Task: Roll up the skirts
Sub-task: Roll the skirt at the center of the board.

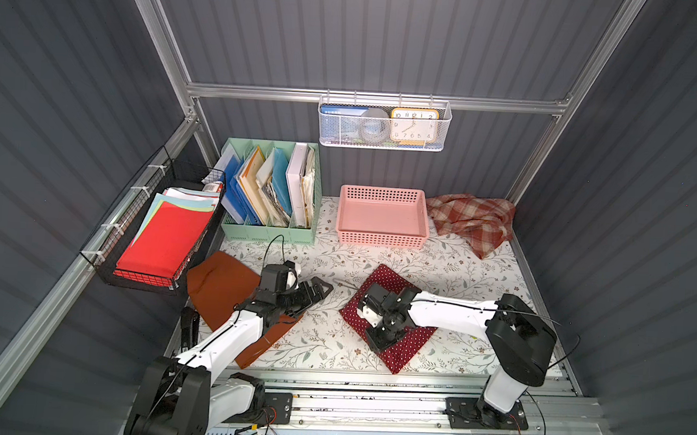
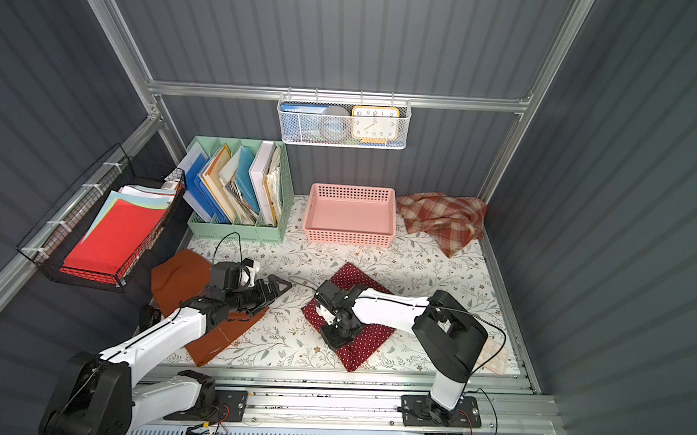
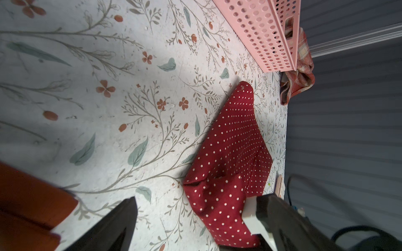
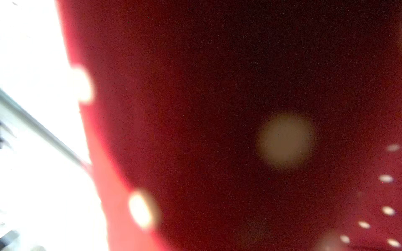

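Note:
The dark red polka-dot skirt (image 1: 397, 354) (image 2: 356, 350) lies partly folded on the floral table, right of centre. My right gripper (image 1: 381, 342) (image 2: 334, 335) points down onto its front left edge, fingertips buried in the cloth. That polka-dot cloth (image 4: 217, 108) fills the right wrist view, blurred against the lens. The rust-orange skirt (image 1: 220, 289) (image 2: 180, 279) lies at the left under my left arm. My left gripper (image 1: 322, 287) (image 2: 280, 283) (image 3: 201, 217) hovers open and empty between the two skirts, facing the polka-dot skirt (image 3: 230, 147). The plaid skirt (image 1: 473, 221) (image 2: 445, 219) is crumpled in the back right corner.
A pink basket (image 1: 380, 240) stands at the back middle, next to a green file organiser (image 1: 268, 234). A black wire basket (image 1: 147, 279) with red paper hangs at the left. A white mesh basket (image 1: 383, 144) hangs on the back wall. Grey walls close three sides.

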`<state>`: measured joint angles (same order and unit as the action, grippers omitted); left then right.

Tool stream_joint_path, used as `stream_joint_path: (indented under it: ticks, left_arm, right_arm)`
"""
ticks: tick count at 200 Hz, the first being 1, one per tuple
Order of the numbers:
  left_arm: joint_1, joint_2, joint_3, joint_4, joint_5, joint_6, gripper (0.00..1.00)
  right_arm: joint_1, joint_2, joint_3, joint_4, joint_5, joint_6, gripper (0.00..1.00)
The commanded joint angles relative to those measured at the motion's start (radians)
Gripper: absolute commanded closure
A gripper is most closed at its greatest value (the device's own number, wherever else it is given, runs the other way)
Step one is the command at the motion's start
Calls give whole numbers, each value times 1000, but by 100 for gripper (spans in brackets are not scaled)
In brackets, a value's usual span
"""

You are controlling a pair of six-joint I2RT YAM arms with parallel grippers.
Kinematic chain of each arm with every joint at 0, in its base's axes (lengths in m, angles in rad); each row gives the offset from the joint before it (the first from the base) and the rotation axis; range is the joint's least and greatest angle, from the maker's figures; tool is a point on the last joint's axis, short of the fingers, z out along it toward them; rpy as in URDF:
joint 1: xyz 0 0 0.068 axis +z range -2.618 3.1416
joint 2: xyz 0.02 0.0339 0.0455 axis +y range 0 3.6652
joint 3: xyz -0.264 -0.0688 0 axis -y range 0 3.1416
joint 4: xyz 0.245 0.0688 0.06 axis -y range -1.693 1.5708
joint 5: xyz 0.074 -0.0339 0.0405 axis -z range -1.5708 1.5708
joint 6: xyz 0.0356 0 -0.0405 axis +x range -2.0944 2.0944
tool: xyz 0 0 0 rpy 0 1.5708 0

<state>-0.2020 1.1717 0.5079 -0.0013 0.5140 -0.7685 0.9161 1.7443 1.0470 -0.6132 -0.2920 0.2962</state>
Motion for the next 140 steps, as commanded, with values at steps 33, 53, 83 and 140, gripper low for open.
stream_joint_path:
  ticks: [33, 53, 83, 140]
  left_arm:
    - [4, 32, -24, 70, 53, 18, 1]
    - [4, 31, -30, 74, 58, 22, 1]
    - [4, 25, -47, 82, 58, 21, 1]
    - [3, 29, -62, 124, 63, -2, 1]
  right_arm:
    - [-31, 57, 5, -41, 0, -36, 63]
    - [-33, 29, 5, -48, 24, -35, 59]
    - [-34, -44, 1, -65, 53, -25, 56]
    - [-40, -79, -2, -110, 166, -27, 55]
